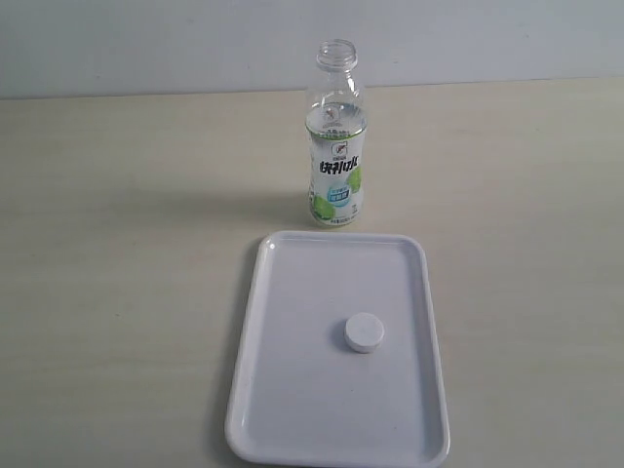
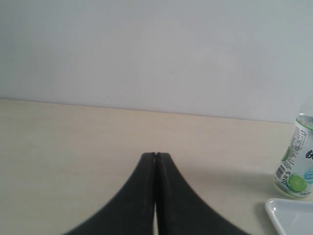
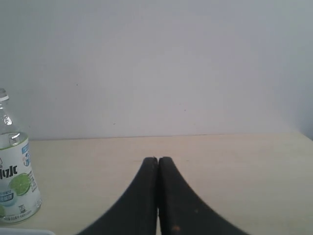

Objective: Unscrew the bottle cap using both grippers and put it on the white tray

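The bottle [image 1: 336, 146] stands upright behind the white tray [image 1: 292, 409], its neck open with no cap on it. The bottle cap [image 1: 364, 332] lies on the tray, a little right of the tray's middle. No arm shows in the exterior view. My left gripper [image 2: 155, 155] is shut with nothing between its black fingers; the bottle [image 2: 298, 161] and a corner of the tray [image 2: 288, 215] show at that view's edge. My right gripper [image 3: 157, 159] is shut and empty too, with the bottle [image 3: 14, 181] at its view's edge.
A pale wooden table [image 1: 117, 244] carries everything, and a plain light wall [image 1: 146, 39] runs behind it. No other objects show.
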Controlling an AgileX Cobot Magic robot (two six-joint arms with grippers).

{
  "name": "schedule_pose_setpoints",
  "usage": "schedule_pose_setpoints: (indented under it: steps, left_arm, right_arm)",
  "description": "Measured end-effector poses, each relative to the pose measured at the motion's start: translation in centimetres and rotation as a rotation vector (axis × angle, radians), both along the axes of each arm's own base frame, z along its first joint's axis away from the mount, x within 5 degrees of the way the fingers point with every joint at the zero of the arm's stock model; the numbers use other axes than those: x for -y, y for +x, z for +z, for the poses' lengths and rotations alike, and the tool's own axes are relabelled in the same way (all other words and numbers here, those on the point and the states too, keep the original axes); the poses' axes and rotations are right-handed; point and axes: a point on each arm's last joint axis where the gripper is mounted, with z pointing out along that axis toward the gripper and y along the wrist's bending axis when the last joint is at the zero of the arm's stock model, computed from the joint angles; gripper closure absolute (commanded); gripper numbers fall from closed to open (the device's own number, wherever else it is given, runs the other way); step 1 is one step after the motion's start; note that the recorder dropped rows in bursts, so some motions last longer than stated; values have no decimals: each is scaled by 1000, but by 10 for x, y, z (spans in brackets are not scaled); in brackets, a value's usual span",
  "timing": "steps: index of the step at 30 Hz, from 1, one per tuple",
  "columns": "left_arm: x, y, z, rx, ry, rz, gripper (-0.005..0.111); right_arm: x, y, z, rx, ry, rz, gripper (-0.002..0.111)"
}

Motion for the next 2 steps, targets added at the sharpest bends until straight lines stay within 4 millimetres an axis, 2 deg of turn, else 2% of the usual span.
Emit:
schedule_pose_setpoints:
  steps: [2]
  left_arm:
    - [0,0,0,0,0,0,107]
  right_arm:
    - [0,0,0,0,0,0,108]
